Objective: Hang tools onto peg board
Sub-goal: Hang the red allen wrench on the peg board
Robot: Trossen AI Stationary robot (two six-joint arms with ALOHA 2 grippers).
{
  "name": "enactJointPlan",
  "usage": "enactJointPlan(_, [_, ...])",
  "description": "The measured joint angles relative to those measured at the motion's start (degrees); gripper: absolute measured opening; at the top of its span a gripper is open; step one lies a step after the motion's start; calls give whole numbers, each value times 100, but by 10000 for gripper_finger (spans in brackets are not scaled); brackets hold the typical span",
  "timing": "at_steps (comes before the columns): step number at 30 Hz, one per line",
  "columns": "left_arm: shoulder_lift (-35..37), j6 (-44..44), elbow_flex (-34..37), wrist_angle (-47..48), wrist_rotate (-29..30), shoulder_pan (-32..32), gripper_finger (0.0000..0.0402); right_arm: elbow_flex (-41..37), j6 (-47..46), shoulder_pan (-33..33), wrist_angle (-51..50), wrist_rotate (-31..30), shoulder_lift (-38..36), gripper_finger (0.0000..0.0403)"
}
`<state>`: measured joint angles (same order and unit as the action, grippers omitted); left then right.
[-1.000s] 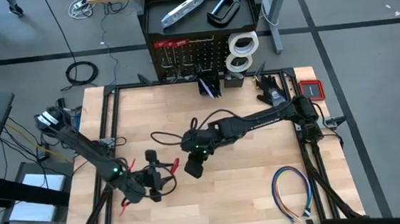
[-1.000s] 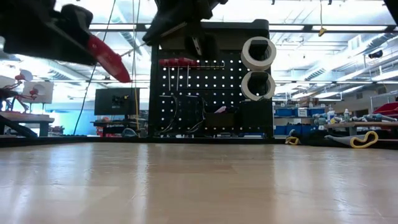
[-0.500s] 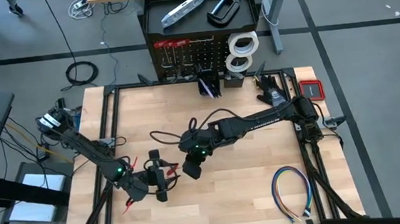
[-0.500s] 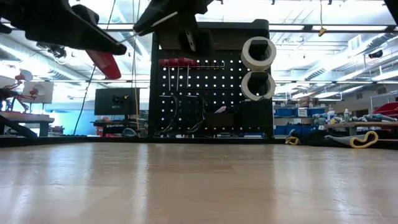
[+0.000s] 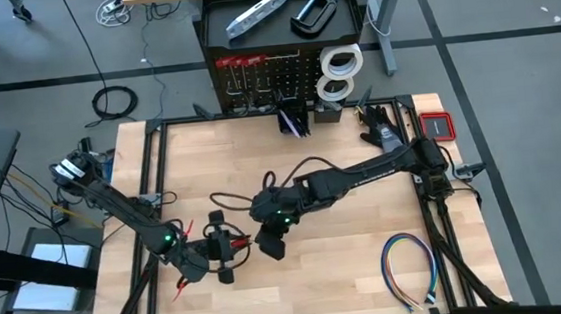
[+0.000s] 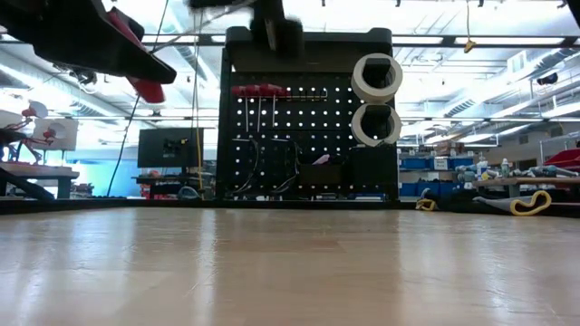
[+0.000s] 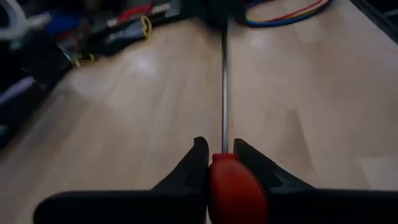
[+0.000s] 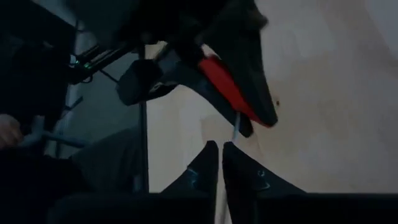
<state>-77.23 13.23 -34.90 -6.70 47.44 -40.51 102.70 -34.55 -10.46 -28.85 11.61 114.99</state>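
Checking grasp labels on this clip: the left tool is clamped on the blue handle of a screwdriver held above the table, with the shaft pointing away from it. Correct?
Not quite: the handle is red, not blue. The left wrist view shows the left tool shut on the screwdriver by its red handle, the thin metal shaft pointing away over the table.

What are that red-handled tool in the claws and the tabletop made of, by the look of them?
Screwdriver: the shaft looks like bare steel, thin, grey and shiny; its red handle looks like smooth plastic, though rubber is possible. Table: pale wood, apparently butcher-block, with visible plank seams and a soft sheen.
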Motion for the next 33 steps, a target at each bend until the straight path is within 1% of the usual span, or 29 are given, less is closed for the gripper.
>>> enactJointPlan(2, [42, 277, -88, 269, -121, 2, 52, 202, 296, -86, -13, -314, -122, 43])
enactJointPlan(5, [52, 969, -231, 533, -333, 3, 52, 499, 925, -292, -103, -1119, -391, 60])
enactJointPlan(8, [55, 1631, -244, 527, -672, 2, 52, 680, 1800, -562, -205, -1907, -545, 75])
enactJointPlan(12, [39, 3046, -244, 638, -1177, 45, 55, 723, 3377, -1191, -115, -2870, -671, 85])
enactJointPlan(14, [35, 3420, -244, 711, -1262, 48, 55, 727, 4035, -1568, -111, -3525, -629, 86])
enactJointPlan(16, [35, 3572, -244, 732, -1266, 46, 55, 667, 4445, -1873, -89, -4151, -448, 84])
enactJointPlan(19, [35, 3704, -244, 751, -1298, 83, 56, 484, 4590, -2136, -159, -4674, -36, 83])
enactJointPlan(24, [35, 3861, -244, 752, -1433, 81, 56, 399, 4474, -2230, -371, -5559, 736, 92])
enactJointPlan(28, [-54, 4030, -244, 747, -1468, 83, 57, 388, 4861, -2116, -486, -6219, 1258, 115])
enactJointPlan(31, [-232, 4166, -244, 740, -1551, 82, 57, 391, 5289, -1987, -337, -6750, 1434, 134])
enactJointPlan(33, [-365, 4221, -244, 749, -1568, 83, 57, 391, 5586, -1906, -281, -6917, 1508, 143])
